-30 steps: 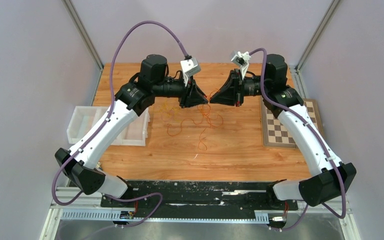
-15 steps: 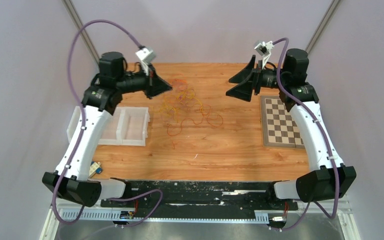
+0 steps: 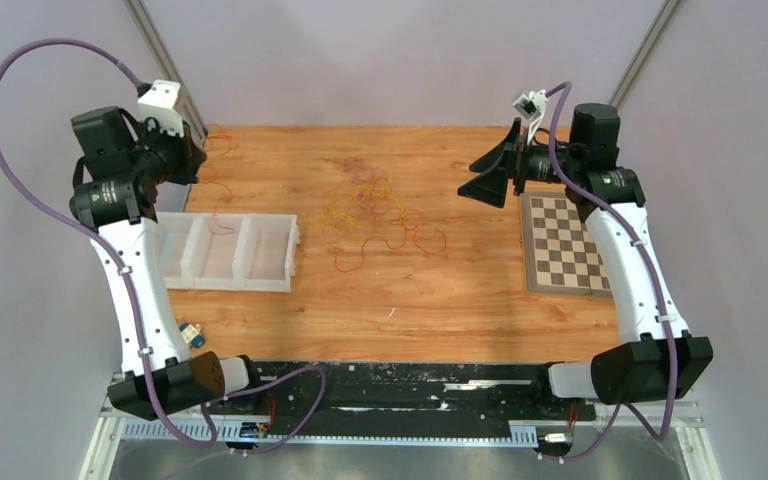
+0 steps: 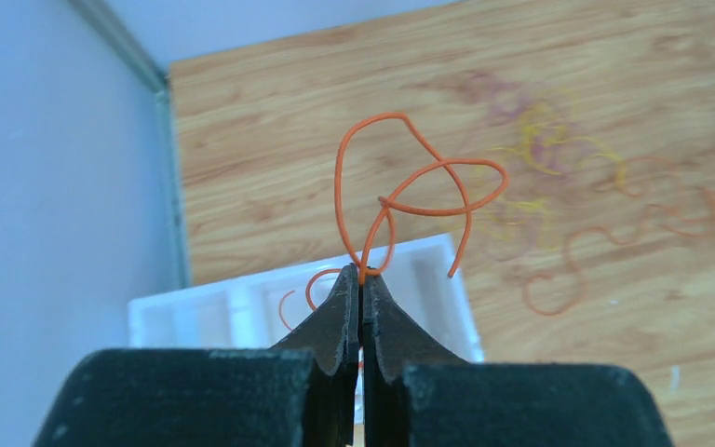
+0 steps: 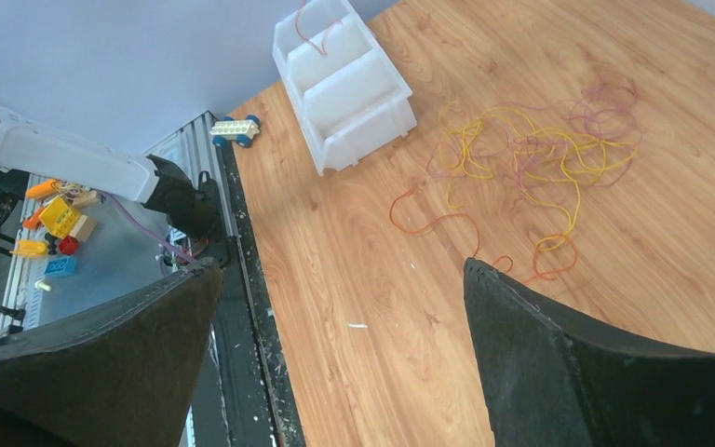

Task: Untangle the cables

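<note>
My left gripper (image 4: 361, 276) is shut on a thin orange cable (image 4: 386, 200), whose loops curl up from the fingertips. In the top view this gripper (image 3: 192, 158) hangs at the table's far left corner, behind the white tray (image 3: 230, 284). The other cables (image 3: 375, 212) lie tangled mid-table in orange, yellow, red and pink strands (image 5: 531, 154). The held cable's loose end hangs over the tray. To the right of the pile, my right gripper (image 3: 482, 176) is raised with its jaws wide open and nothing between them (image 5: 343, 268).
The three-compartment tray (image 5: 372, 121) stands left of the pile. A checkerboard (image 3: 560, 245) lies at the right edge under the right arm. A small toy car (image 3: 190, 333) sits near the front left. Walls and metal frame posts close in the back corners.
The left gripper shut on the orange cable and swung far left with it, away from the pile. The right gripper opened and drew back to the right.
</note>
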Robot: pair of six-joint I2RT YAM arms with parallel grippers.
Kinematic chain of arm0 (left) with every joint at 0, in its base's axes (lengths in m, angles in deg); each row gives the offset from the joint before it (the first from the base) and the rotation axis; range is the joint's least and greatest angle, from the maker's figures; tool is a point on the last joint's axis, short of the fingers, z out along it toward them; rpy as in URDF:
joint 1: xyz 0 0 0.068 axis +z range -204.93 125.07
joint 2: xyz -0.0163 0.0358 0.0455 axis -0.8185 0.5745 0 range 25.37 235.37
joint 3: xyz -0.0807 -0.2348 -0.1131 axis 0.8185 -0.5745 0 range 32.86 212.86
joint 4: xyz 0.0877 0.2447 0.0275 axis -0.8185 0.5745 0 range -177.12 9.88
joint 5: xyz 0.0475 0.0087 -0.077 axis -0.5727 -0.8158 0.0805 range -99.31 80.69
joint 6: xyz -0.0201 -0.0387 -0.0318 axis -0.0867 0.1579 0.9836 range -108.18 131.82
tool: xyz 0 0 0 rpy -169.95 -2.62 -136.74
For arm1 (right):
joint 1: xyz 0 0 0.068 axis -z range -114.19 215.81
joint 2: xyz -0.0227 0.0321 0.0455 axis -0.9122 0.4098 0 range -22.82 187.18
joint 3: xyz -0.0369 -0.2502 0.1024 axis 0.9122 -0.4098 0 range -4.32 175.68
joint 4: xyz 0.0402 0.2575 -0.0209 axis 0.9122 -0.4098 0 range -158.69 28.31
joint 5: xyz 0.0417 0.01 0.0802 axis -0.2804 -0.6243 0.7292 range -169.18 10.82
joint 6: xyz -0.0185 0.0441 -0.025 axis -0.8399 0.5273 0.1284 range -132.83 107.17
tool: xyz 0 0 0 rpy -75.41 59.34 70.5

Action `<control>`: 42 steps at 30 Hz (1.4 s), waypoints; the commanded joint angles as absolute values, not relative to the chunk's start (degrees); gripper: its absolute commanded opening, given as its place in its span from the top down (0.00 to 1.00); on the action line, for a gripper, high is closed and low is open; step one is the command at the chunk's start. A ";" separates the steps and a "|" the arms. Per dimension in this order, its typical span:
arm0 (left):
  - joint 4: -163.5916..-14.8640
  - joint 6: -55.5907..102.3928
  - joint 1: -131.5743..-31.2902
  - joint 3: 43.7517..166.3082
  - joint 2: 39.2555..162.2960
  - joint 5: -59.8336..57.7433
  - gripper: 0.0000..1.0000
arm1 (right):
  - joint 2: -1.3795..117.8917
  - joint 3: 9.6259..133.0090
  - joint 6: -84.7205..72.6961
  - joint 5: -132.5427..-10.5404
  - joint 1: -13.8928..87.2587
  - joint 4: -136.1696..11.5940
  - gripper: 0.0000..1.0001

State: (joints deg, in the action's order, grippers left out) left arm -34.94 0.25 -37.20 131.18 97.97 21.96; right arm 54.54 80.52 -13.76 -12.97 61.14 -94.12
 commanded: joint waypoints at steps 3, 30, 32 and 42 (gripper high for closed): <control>-39.17 -6.35 -27.21 130.21 99.21 11.49 1.00 | 53.67 83.59 -19.66 -15.33 61.36 -99.51 0.00; -61.19 -17.30 -17.87 122.99 104.63 4.85 1.00 | 54.79 83.43 -21.33 -16.03 61.24 -102.41 0.00; -63.79 -18.24 -17.89 121.30 104.73 3.89 1.00 | 54.96 83.37 -21.44 -15.97 61.27 -102.54 0.00; -74.18 -20.94 -17.90 108.27 102.62 3.90 1.00 | 55.34 83.01 -21.78 -15.97 61.31 -102.66 0.00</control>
State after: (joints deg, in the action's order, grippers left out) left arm -67.38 -18.37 -18.42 114.38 105.09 3.67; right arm 55.57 81.61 -20.36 -16.14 61.14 -102.42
